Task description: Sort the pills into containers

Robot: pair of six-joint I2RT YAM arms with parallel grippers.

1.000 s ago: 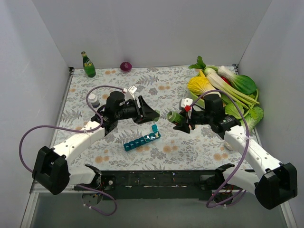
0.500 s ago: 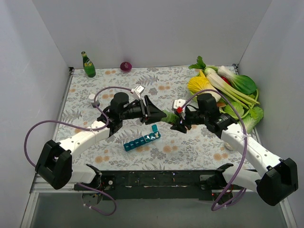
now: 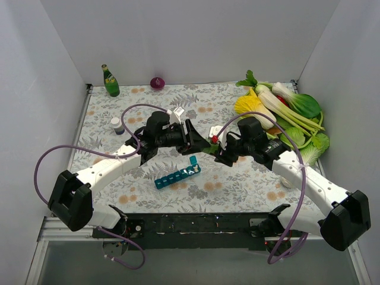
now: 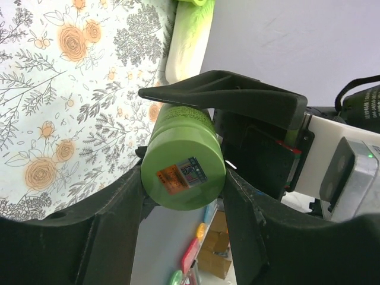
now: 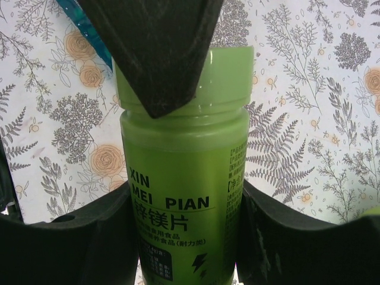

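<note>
The teal pill organizer [image 3: 177, 176] lies on the flowered cloth near the front middle, with one end lid [image 3: 193, 160] standing open. My two grippers meet above and behind it. My right gripper [image 3: 218, 149] is shut on the body of a green jar [image 3: 209, 146], which fills the right wrist view [image 5: 184, 178]. My left gripper [image 3: 199, 141] is closed on the jar's cap end [image 4: 183, 163], one finger on each side. A corner of the organizer [image 5: 95, 41] shows beneath the jar. I cannot make out any pills.
A small white bottle [image 3: 117, 125] stands at the left. A green glass bottle [image 3: 110, 81] and a purple onion [image 3: 157, 82] are at the back. A heap of vegetables [image 3: 285, 113] fills the back right corner. Grey walls enclose the table.
My right gripper carried the green jar leftward. My left gripper moved right to meet it and now has its fingers on the jar's cap end.
</note>
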